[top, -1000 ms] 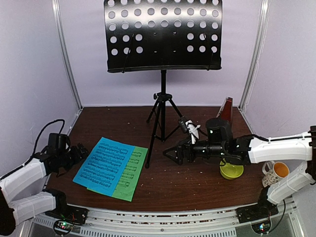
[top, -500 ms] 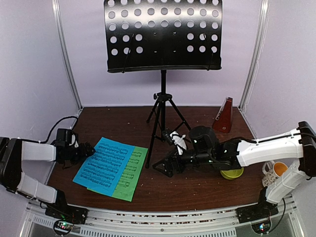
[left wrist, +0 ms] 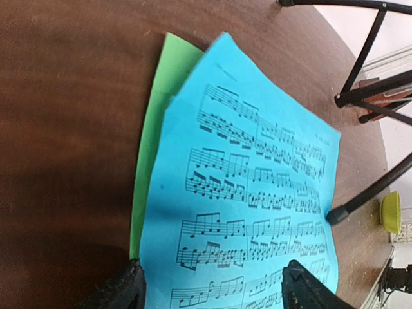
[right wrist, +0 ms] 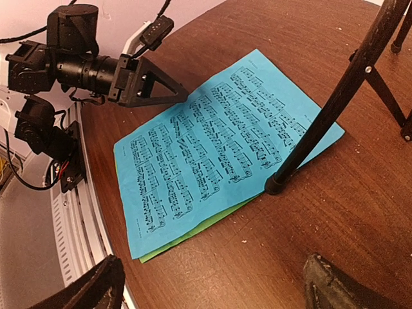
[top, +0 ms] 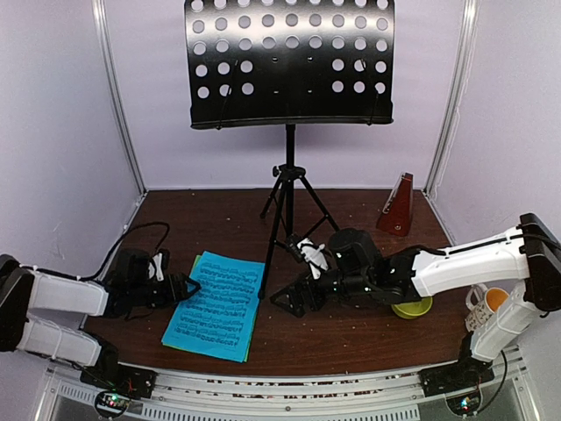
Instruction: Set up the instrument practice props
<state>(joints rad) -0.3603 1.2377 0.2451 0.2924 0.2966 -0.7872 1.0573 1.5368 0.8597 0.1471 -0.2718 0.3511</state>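
- Table (left wrist: 64, 129) under me: dark wood, smooth, faint sheen.
- Blue sheet (left wrist: 257, 193) and green sheet (left wrist: 172, 74): thin matt paper.
- Music stand (top: 289, 61): black metal, satin.
- My left fingers (left wrist: 119, 293): grainy matt black plastic.

Left of the music stand (top: 289, 66), the left arm (top: 66, 294) shows white shells, black joints and a black cable (top: 140, 226) looping off it. To its right, the right arm (top: 456, 261) matches. The left hand (top: 186, 287) and right hand (top: 285, 300) are black, each with a white piece and wedge-shaped fingers (right wrist: 154, 80).
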